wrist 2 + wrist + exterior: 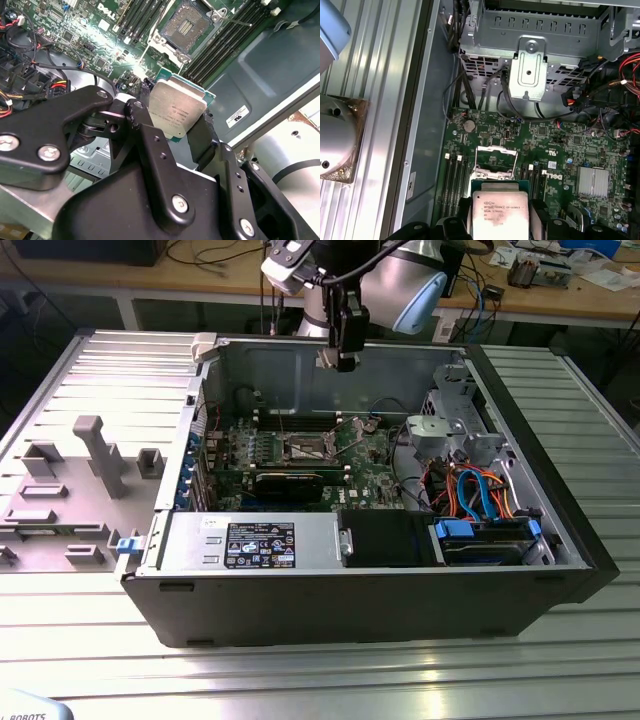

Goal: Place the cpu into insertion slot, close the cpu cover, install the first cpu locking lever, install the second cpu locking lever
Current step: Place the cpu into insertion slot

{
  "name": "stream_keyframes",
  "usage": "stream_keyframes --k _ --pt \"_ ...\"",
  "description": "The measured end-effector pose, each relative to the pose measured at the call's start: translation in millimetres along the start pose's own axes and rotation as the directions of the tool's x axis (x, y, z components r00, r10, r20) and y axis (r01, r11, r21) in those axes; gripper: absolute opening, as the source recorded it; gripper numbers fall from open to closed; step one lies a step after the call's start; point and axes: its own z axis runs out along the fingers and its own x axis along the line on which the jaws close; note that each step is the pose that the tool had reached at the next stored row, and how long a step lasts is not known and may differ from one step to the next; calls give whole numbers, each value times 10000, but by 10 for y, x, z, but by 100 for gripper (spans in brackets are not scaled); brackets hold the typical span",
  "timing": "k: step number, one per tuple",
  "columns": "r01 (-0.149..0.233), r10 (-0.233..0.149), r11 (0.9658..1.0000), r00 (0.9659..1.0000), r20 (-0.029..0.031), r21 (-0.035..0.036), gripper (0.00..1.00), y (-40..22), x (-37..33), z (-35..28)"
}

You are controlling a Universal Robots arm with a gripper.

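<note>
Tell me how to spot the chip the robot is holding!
Find the open black computer case with the green circuit board inside. Above it hangs the gripper, shut on the cpu: a small flat silvery square, unlike the dark insertion slot on the board.

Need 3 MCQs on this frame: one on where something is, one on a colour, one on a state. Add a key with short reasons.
1. Where is the chip?
A) on the table outside the case
B) held in the gripper
C) on the grey tray

2. What colour is the board?
A) green
B) red
C) blue

3. The socket is:
A) empty
B) holding a second chip
C) under a heatsink

Key:
1 B: both wrist views show the chip clamped between the fingers, above the board.
2 A: the surface around the socket is green.
3 A: its bare contact grid is exposed.
</note>
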Motion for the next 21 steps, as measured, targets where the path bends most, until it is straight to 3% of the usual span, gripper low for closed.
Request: stream_keyframes --k 21 --pt "0 0 10000 10000 0 0 54 -5 -1 54"
